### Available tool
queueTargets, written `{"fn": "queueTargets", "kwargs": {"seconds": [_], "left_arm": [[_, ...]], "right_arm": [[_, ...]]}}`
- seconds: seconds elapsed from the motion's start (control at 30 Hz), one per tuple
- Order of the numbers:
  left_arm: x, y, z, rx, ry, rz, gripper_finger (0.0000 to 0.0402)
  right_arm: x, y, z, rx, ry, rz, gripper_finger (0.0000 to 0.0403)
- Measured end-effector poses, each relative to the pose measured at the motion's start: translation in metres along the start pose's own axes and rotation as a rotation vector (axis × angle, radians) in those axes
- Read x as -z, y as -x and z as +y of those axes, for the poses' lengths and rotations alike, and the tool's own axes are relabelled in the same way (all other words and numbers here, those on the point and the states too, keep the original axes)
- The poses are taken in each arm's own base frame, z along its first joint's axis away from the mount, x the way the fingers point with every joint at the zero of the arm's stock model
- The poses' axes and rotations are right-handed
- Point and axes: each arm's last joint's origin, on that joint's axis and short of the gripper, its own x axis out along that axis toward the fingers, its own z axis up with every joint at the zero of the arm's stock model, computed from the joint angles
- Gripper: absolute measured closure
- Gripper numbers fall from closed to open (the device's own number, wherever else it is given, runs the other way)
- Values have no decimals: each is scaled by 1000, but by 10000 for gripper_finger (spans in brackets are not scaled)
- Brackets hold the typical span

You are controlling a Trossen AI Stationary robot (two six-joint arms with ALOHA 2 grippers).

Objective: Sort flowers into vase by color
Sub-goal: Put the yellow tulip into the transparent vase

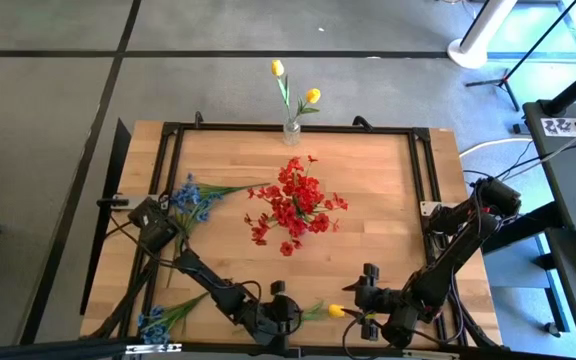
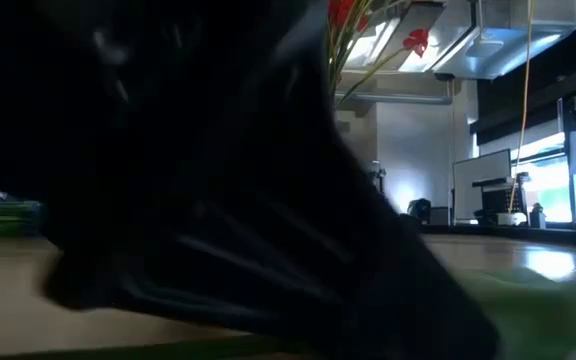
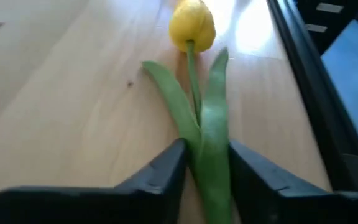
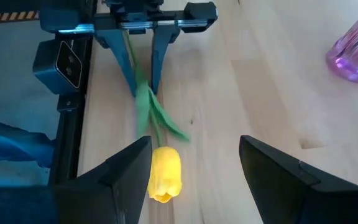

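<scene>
A yellow tulip lies flat on the wooden table near its front edge, head toward the right. My left gripper is low over the table at the tulip's leaf end, closing on the leaves. My right gripper hangs open just above the tulip's head, which lies beside one finger. Two yellow tulips stand in a clear vase at the far edge. A bunch of red flowers stands mid-table. Blue flowers lie at the left. My left gripper is closing its two fingers on the tulip's long green leaves and stem, below the head. The fingers come slanting down from the table's left and lie along the stem. The tulip still rests on the table, head pointing away from the gripper.
A second blue spray lies at the near left corner. A black frame runs round the tabletop. A purple-tinted glass vase shows in the right wrist view. A dark arm fills most of the low view.
</scene>
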Motion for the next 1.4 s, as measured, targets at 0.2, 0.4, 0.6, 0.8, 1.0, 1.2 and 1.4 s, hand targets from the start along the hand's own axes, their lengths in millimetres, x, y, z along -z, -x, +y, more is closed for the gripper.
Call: {"fn": "queueTargets", "kwargs": {"seconds": [0.2,0.4,0.6,0.8,1.0,1.2,1.4], "left_arm": [[-14,12,3,-41,-40,-10,388],[-82,75,-6,-120,-85,-200,396],[-124,124,-9,16,-86,-372,396],[-127,116,-9,258,-33,-563,396],[-133,99,3,247,-43,-769,396],[-148,102,14,244,-150,-996,396],[-157,97,25,269,-178,-1041,396]], "right_arm": [[-28,22,6,67,85,33,159],[-21,45,9,155,76,-16,159],[14,20,10,69,-25,-27,159],[5,3,31,-118,53,-306,159],[-22,15,41,-62,81,-606,159],[-56,14,34,-115,56,-733,159],[-95,25,36,-43,146,-816,159]]}}
